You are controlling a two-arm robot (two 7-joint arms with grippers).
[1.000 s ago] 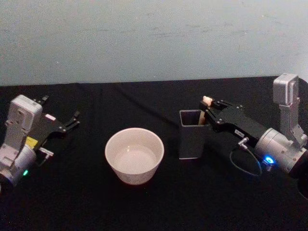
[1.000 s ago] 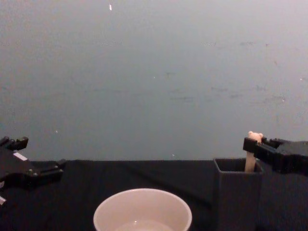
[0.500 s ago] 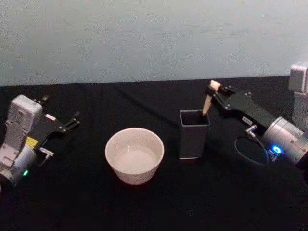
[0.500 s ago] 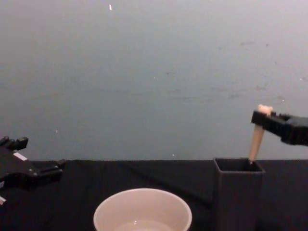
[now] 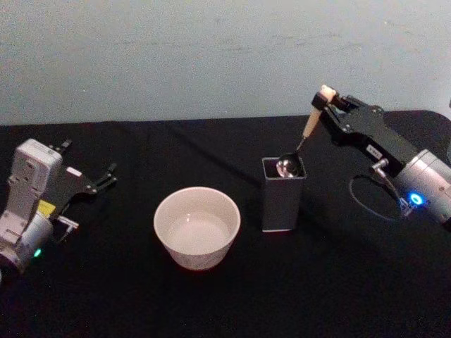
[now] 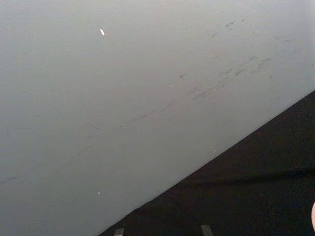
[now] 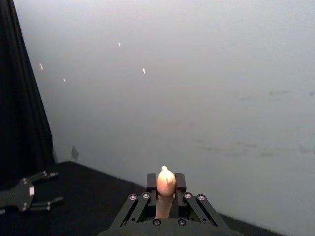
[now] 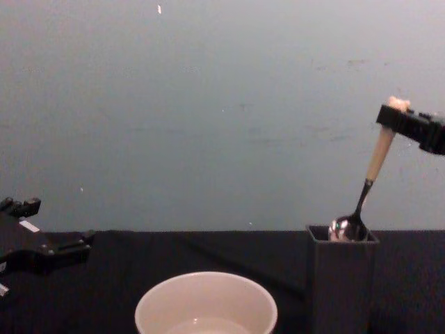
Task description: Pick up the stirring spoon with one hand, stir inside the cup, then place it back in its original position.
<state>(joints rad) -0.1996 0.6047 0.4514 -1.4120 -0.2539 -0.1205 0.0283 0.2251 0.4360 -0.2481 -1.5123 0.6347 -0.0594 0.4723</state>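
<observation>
Plainly, the small stirring spoon [image 5: 305, 136] with its shiny round metal bowl, thin neck and cream bear-topped handle hangs tilted. Its bowl sits level with the mouth of the dark grey square-mouthed holder [image 5: 283, 201], not clear of the rim. It looks light and stiff. The polished metal would be slippery, so the cream handle is the place to hold, and the right gripper [image 5: 325, 98] pinches it between its jaws just under the bear head. So high a hold may let the bowl swing, so slow moves suit. The wide cream-white cup [image 5: 196, 225] stands apart on the holder's left, on the black table [image 5: 317, 282]. The left gripper [image 5: 102, 179] rests far left, jaws spread, idle.
</observation>
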